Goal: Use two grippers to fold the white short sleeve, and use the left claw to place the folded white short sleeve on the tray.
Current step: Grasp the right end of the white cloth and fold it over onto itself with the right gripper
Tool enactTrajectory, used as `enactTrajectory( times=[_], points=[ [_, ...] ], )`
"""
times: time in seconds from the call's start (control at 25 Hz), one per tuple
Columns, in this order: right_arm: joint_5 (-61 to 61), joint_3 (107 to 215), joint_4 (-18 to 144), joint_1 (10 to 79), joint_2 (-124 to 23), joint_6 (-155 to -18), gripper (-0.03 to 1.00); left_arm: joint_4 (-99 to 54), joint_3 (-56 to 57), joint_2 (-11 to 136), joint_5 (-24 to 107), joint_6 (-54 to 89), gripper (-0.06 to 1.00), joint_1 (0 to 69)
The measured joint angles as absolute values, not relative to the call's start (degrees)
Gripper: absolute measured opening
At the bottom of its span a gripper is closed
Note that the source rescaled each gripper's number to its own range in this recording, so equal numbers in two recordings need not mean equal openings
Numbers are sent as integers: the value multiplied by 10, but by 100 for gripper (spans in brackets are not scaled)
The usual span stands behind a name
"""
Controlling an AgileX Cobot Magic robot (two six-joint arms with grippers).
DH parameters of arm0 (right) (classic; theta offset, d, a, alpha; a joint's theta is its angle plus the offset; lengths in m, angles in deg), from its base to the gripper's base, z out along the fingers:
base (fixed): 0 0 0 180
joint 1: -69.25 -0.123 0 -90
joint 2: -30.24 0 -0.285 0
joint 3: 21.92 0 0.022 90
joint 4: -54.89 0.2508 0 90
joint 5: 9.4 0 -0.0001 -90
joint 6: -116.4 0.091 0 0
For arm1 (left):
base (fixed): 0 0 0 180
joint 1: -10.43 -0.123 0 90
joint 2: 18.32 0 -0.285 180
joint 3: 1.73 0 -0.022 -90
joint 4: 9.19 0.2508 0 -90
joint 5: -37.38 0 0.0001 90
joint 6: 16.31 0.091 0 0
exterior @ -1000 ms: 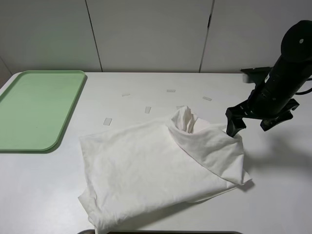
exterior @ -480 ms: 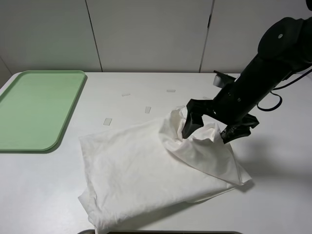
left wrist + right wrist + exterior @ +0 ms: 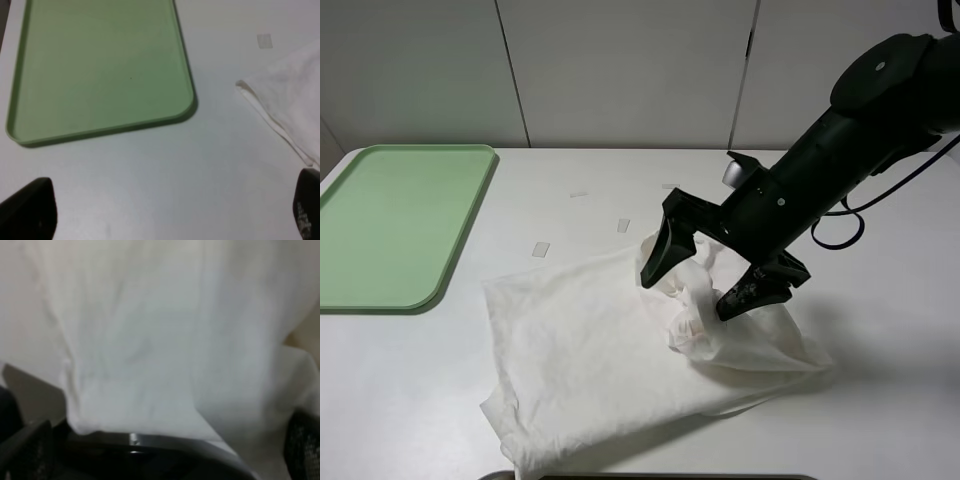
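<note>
The white short sleeve lies loosely folded on the table right of centre; its edge shows in the left wrist view. My right gripper is wide open and pressed down on the shirt's upper right part, with a bunched ridge of cloth between its fingers. In the right wrist view white cloth fills the picture and both fingertips stand far apart. The pale green tray lies at the far left, empty, also seen in the left wrist view. My left gripper is open above bare table, out of the exterior view.
Small pale tape strips lie on the white table behind the shirt; one shows in the left wrist view. A white panelled wall stands behind the table. A dark edge runs along the table's front.
My right arm has swung left from beside the shirt onto it, open. The raised fold has been pushed left and crumpled between the fingers.
</note>
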State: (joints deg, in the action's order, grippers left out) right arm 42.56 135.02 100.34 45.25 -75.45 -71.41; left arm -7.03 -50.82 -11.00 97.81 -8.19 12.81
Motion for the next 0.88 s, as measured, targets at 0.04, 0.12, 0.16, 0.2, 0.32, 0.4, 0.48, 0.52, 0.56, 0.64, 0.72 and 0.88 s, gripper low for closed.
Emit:
enactTrajectory(
  times=[0.04,0.12,0.16,0.2,0.32,0.4,0.48,0.52,0.56,0.64,0.72,0.88],
  points=[
    [433,1350,1023,452,-754,-726,100,-70,-508,-110,978,-82,94,128],
    [450,1350,1072,452,-754,-755,100,-70,-508,-110,978,-82,94,128],
    [461,1350,1106,452,-754,-780,100,-70,-508,-110,978,-82,94,128],
    [461,1350,1106,452,-754,-780,100,-70,-508,-110,978,-82,94,128],
    [485,1350,1179,451,-754,-870,100,-70,-508,-110,978,-82,94,128],
    [496,1350,1199,451,-754,-897,100,-70,-508,-110,978,-82,94,128],
    [498,1350,1206,451,-754,-906,100,-70,-508,-110,978,-82,94,128],
    [505,1350,1214,451,-754,-910,100,-70,-508,-110,978,-82,94,128],
    [505,1350,1214,451,-754,-912,100,-70,-508,-110,978,-82,94,128],
    [505,1350,1212,451,-754,-912,100,-70,-508,-110,978,-82,94,128],
    [505,1350,1207,451,-754,-913,100,-70,-508,-110,978,-82,94,128],
    [496,1376,1092,451,-732,-914,100,-70,-508,-110,978,-82,94,128]
  ],
)
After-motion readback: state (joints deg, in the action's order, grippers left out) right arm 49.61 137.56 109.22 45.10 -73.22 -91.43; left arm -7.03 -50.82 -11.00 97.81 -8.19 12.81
